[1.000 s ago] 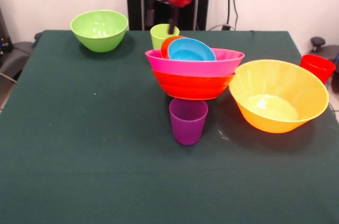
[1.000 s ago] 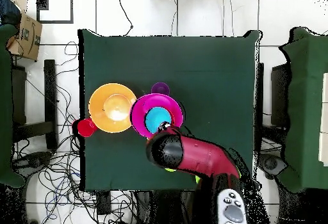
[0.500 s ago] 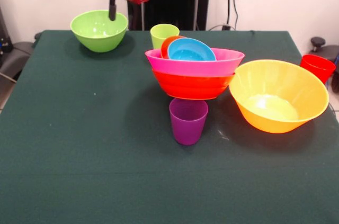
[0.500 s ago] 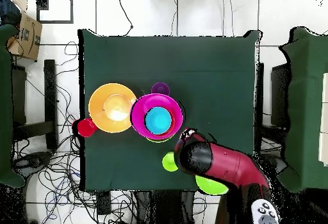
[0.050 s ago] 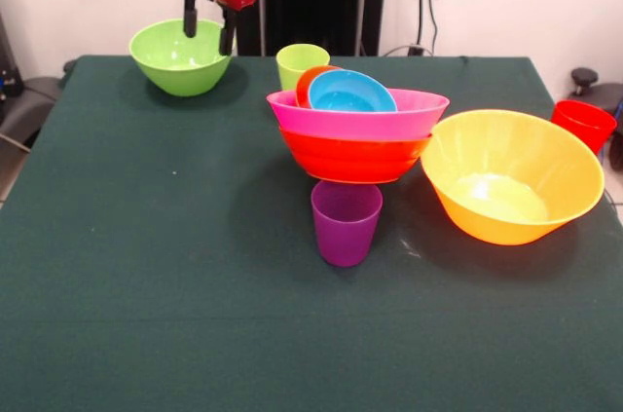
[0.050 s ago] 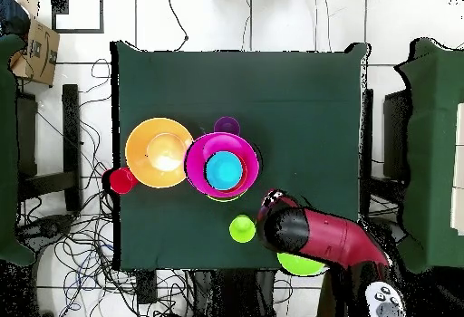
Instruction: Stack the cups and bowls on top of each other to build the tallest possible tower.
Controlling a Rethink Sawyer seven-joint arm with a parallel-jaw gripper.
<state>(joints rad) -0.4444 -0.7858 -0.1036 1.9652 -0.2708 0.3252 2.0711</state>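
The tower stands mid-table: a pink bowl rests on a red-orange bowl. A blue bowl and a small orange-red bowl lie inside the pink one. In front of it stands the purple cup. The lime green cup stands behind it. My gripper hangs open and empty just above the rim of a lime green bowl at the far left. The red arm covers most of that bowl in the overhead view.
A large orange bowl sits right of the tower, close to it. A red cup stands at the table's right edge. Cables lie on the floor around the table.
My gripper has left the spot above the tower and swung left in the front view to the lime green bowl. Both fingers now show, spread apart. The cups and bowls have not moved.
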